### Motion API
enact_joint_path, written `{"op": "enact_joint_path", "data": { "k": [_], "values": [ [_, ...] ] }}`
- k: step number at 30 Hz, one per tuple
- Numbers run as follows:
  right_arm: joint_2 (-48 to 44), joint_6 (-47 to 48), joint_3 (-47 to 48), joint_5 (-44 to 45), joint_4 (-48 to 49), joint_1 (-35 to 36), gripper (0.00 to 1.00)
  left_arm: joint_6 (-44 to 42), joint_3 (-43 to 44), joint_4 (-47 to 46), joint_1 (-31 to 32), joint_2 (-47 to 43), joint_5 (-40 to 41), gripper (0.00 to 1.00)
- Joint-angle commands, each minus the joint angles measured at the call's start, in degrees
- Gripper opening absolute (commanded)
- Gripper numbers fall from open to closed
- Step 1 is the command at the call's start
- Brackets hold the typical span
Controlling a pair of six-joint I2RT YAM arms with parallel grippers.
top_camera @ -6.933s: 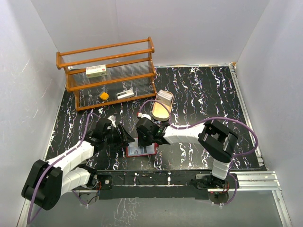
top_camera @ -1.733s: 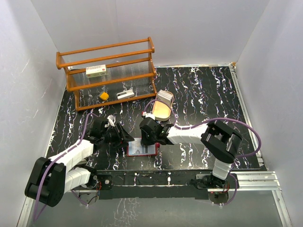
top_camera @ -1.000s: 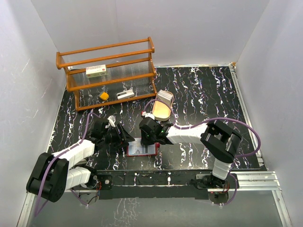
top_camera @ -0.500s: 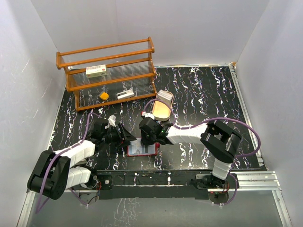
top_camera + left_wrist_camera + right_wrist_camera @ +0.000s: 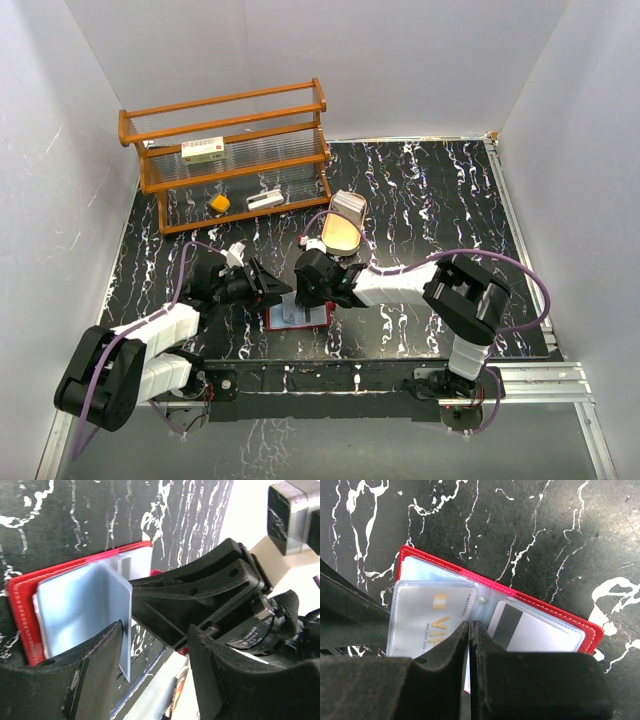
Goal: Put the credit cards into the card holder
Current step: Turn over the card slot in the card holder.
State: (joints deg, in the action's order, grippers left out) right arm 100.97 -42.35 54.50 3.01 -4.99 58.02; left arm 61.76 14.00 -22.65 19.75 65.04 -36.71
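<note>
Near the front edge of the black, white-veined worktop (image 5: 430,200), just left of its middle, the small red leather-like folding card holder (image 5: 300,318) lies opened flat, with its pale bluish clear pockets facing up. The thin pale plastic credit cards (image 5: 431,625) sit in it. One with gold lettering is inside a clear sleeve leaf, and one with a dark magnetic stripe is in the neighbouring pocket.

The left gripper (image 5: 283,288) is low at the holder's left side with its jaws about halfway apart. A pale leaf or card stands on edge against one finger (image 5: 95,675). The other finger is clear of it, so nothing is clamped.

The right gripper (image 5: 302,300) is low over the holder's far side, its jaws closed to a hairline slit at the sleeve's hinge. Whether they nip the sleeve I cannot tell.

Toward the back-left corner stands an orange wooden two-tier rack (image 5: 225,150). A tan oval tray (image 5: 342,234) lies just beyond the right gripper.
</note>
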Motion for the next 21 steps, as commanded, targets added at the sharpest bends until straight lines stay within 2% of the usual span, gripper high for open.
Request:
{"op": "enact_joint_path", "data": {
  "k": [1,6,21],
  "values": [
    [-0.22,1.44,-2.00,1.92,2.67,0.07,0.06,2.89,-0.42,-5.51,1.35,0.12,-2.30,0.52],
    [-0.85,1.83,-3.95,2.23,5.91,-0.08,0.09,4.50,0.02,-8.53,3.91,1.44,-1.22,0.53],
    [-7.88,3.01,-6.16,7.05,5.38,-0.20,0.21,2.88,2.68,-6.36,7.50,4.04,2.62,0.54]
  ]
}}
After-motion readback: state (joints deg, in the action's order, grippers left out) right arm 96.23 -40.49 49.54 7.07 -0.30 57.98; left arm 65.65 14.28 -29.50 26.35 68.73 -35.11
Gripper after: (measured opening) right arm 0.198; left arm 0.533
